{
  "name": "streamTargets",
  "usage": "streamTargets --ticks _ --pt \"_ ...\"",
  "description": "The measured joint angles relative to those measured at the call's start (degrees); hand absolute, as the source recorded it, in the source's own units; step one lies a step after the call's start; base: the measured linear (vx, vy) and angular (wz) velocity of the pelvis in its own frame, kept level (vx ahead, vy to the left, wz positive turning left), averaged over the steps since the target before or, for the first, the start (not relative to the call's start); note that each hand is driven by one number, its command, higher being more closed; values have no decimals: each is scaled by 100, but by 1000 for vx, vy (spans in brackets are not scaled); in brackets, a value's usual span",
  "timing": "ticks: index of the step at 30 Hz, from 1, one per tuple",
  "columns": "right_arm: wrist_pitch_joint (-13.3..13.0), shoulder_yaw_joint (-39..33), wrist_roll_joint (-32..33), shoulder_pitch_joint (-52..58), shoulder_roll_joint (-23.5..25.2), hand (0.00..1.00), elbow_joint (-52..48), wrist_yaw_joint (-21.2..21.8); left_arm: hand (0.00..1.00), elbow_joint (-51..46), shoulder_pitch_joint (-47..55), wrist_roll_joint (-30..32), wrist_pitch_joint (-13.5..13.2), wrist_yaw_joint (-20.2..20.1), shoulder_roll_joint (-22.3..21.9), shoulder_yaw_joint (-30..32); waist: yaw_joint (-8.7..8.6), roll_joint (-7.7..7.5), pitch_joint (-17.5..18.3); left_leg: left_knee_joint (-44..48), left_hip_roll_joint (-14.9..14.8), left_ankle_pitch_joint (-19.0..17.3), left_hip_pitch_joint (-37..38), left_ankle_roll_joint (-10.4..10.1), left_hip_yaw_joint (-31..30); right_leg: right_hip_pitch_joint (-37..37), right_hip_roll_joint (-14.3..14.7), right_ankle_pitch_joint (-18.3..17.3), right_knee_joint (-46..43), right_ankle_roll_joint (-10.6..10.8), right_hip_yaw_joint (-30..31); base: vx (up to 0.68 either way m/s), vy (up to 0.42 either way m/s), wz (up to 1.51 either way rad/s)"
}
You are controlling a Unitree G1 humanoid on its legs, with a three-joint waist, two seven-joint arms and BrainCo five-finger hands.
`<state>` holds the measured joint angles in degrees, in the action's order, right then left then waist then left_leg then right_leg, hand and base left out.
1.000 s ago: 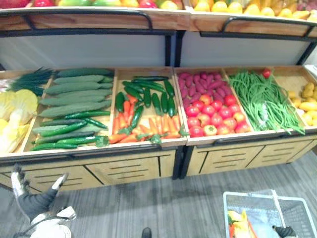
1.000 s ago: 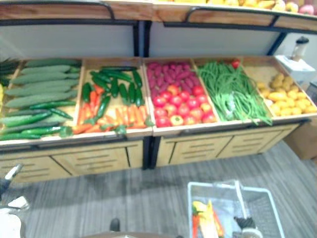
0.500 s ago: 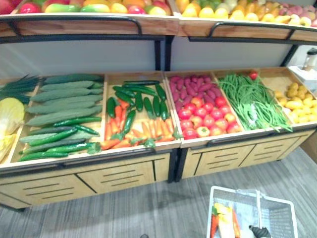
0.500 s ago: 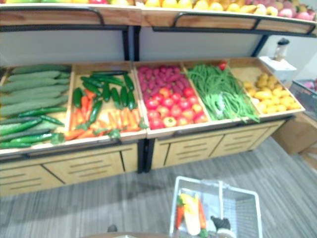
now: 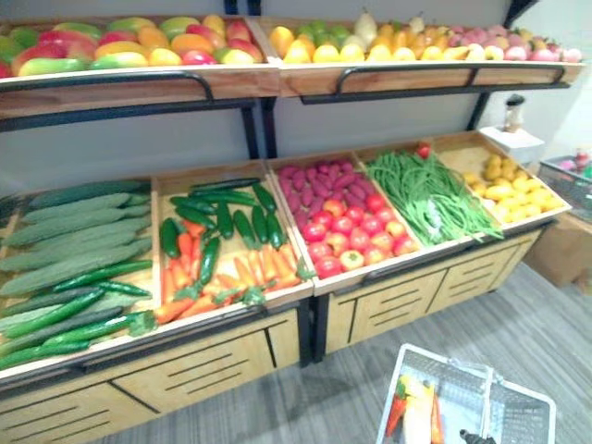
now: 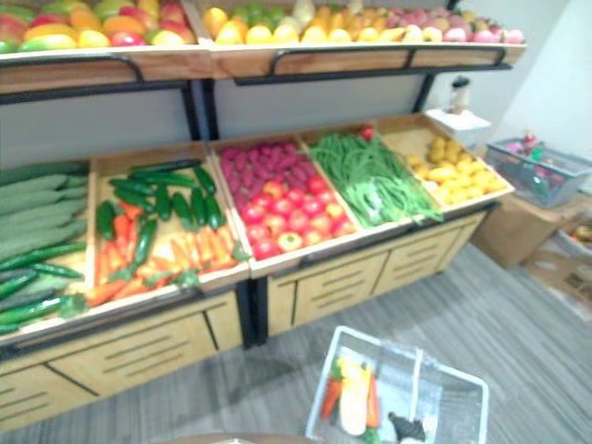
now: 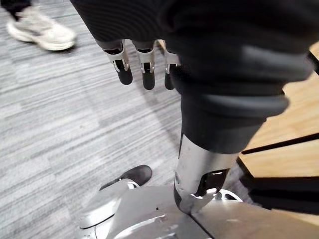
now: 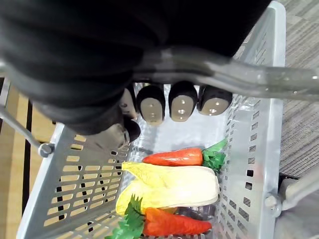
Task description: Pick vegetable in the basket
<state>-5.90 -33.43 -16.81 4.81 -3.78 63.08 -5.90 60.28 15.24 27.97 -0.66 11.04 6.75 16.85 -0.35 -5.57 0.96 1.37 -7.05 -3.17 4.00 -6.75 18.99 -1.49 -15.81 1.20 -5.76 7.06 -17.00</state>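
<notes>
A grey plastic basket (image 6: pixel 370 339) hangs low in front of the vegetable stand, at the bottom right of the eye views. My right hand (image 8: pixel 182 102) is shut on its grey handle (image 8: pixel 239 74), fingers curled under the bar; its dark cover also shows at the basket (image 6: pixel 404 427). Inside lie two orange carrots (image 8: pixel 174 157) with green tops and a pale yellow leafy vegetable (image 8: pixel 169 186) between them. My left hand (image 7: pixel 142 59) hangs over the grey floor with straight fingers, holding nothing.
The wooden stand holds cucumbers (image 5: pixel 74 250), green peppers over carrots (image 5: pixel 227 250), tomatoes (image 5: pixel 347 227), green beans (image 5: pixel 430 194) and yellow potatoes (image 5: pixel 509 180). Fruit (image 5: pixel 324 46) fills the upper shelf. Another grey basket (image 6: pixel 536 171) stands at the right. A person's shoe (image 7: pixel 40 32) is on the floor.
The camera has swung right and up, so the stand now sits further left with the fruit shelf in view. My left hand has dropped from the eye view's lower left. The basket stays held.
</notes>
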Motion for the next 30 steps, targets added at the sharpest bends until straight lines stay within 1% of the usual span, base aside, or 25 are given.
streamTargets --ticks 1,2,3,4,5,6,7,8,9,11,13,14,15,16,17,18,20,21,23,24,26,27,28,29,30 --pt "0 -29 6 0 0 100 -42 -11 0 -6 -19 2 0 12 42 -103 -5 -33 -52 123 24 -90 -3 32 116 -71 -38 3 -70 5 142 -38 112 -92" --pt "-3 -91 117 -2 34 100 -206 -15 0 -64 -39 46 1 51 97 -267 -42 -98 -175 399 73 -282 -3 102 386 -239 -80 28 -222 10 436 -72 119 -110" --pt "-5 -108 162 0 71 100 -379 -24 0 -125 -23 90 -2 118 151 -453 -113 -107 -289 699 36 -499 -71 175 673 -381 -87 184 -309 -188 629 -119 124 -122" --pt "-4 -106 202 -2 78 100 -437 -48 0 -140 -23 191 -6 135 170 -534 -115 -68 -336 824 -17 -588 -92 221 859 -481 -22 401 -293 -404 664 -229 181 -165" --pt "-1 -36 218 -61 79 100 -552 -98 0 -237 35 413 -40 148 89 -667 -83 208 -394 866 -284 -642 -86 372 1320 -622 227 1024 44 -769 589 -229 138 -154" --pt "-8 36 216 -106 73 100 -612 -109 0 -269 34 492 -68 159 91 -718 -89 309 -451 888 -409 -648 -87 441 1571 -693 266 1059 -76 -882 312 -282 175 -177" --pt "-35 49 240 -169 67 100 -653 -111 0 -373 -16 646 -89 131 72 -754 -129 338 -583 874 -490 -633 -68 509 1889 -896 109 346 -1427 -1200 -629 -230 166 -137" --pt "-17 -9 379 -185 50 100 -615 -141 0 -446 -69 721 -124 127 62 -759 -118 320 -686 866 -555 -638 9 532 2148 -893 -59 -151 -2386 -1154 -1140 -210 187 -123" --pt "-29 -7 376 -174 35 100 -582 -133 0 -444 -91 717 -125 127 76 -759 -114 310 -722 850 -585 -625 36 555 2324 -792 -128 -273 -2729 -1175 -1348 -169 167 -121" --pt "-28 21 346 -214 -24 100 -450 -121 0 -434 -91 695 -84 95 95 -798 -98 314 -717 715 -579 -607 145 553 2893 -279 -466 -568 -3427 -1045 -1926 -117 81 -132" --pt "48 17 314 -391 -126 100 -104 -119 0 -429 -152 680 -36 28 90 -801 -58 326 -706 703 -550 -568 96 589 3381 104 -766 -561 -3369 -1039 -2198 -58 -10 -131" --pt "65 15 314 -435 -143 100 -39 -119 0 -431 -165 676 -36 7 90 -796 -57 333 -701 732 -554 -560 38 602 3487 187 -828 -529 -3252 -990 -2236 -18 -116 -135" --pt "103 12 313 -495 -170 100 83 -121 0 -435 -209 665 -34 -15 93 -776 -73 348 -669 926 -653 -558 -134 607 3787 324 -878 -405 -2750 -791 -2246 2 -142 -108" --pt "129 10 314 -497 -176 100 87 -121 0 -436 -233 661 -33 -19 92 -774 -69 335 -645 1017 -718 -553 -197 599 3901 322 -828 -446 -2480 -609 -2229 14 -232 -127" --pt "173 14 316 -523 -193 100 87 -124 0 -419 -261 653 -35 -23 80 -786 -69 437 -670 1227 -892 -535 -280 569 4082 318 -614 -606 -2011 -325 -2216 31 -278 -104" --pt "189 19 318 -518 -238 100 89 -133 0 -395 -263 653 -37 -20 51 -796 -76 513 -656 1332 -993 -530 -314 561 4206 320 -461 -703 -1688 -172 -2153 37 -296 -102" --pt "223 31 319 -495 -360 100 117 -132 0 -296 -274 654 -36 -16 -17 -804 -98 602 -622 1394 -1108 -466 -323 506 4410 338 -186 -814 -1152 -9 -2039 57 -313 -96" --pt "229 32 329 -420 -472 100 171 -136 0 -160 -304 655 -35 -8 -40 -803 -119 771 -537 1384 -1217 -360 -265 472 4522 382 1 -819 -898 -2 -2020 58 -294 -79" --pt "218 32 361 -341 -510 100 207 -160 0 -89 -314 655 -34 12 -83 -807 -139 825 -501 1344 -1277 -234 -163 485 4540 433 87 -819 -850 -2 -2016 43 -219 -37" --pt "203 34 381 -260 -517 100 231 -178 0 -54 -297 657 -3 77 -95 -794 -138 843 -488 1279 -1319 -37 -31 506 4612 538 161 -819 -853 -3 -2013 32 -214 -24" --pt "169 84 381 -250 -544 100 261 -216 0 -42 -286 657 0 119 -94 -750 -143 851 -481 1370 -1442 68 130 499 4660 568 205 -834 -993 -29 -2004 40 -199 -27" --pt "143 85 392 -288 -576 100 277 -230 0 -60 -325 585 15 153 -143 -711 -133 951 -508 1638 -1700 189 195 516 4605 202 126 -1177 -1625 -106 -1846 8 -287 -58" --pt "68 151 396 -388 -527 100 292 -236 0 -11 -341 558 17 187 -115 -486 -98 844 -525 2204 -1995 181 154 507 4354 188 300 -1154 -906 -129 -1655 -59 -377 -82" --pt "25 411 368 -389 -481 100 181 -234 0 5 -341 338 39 319 -4 -277 -86 703 -609 3011 -2121 -8 -248 325 3321 380 392 -971 -370 -178 -1558 -43 -290 -71" --pt "27 471 365 -355 -541 100 126 -249 0 9 -389 245 25 312 11 -302 -95 706 -601 2986 -1830 -320 -491 107 2615 388 309 -959 -365 -195 -1431 42 -63 -66"
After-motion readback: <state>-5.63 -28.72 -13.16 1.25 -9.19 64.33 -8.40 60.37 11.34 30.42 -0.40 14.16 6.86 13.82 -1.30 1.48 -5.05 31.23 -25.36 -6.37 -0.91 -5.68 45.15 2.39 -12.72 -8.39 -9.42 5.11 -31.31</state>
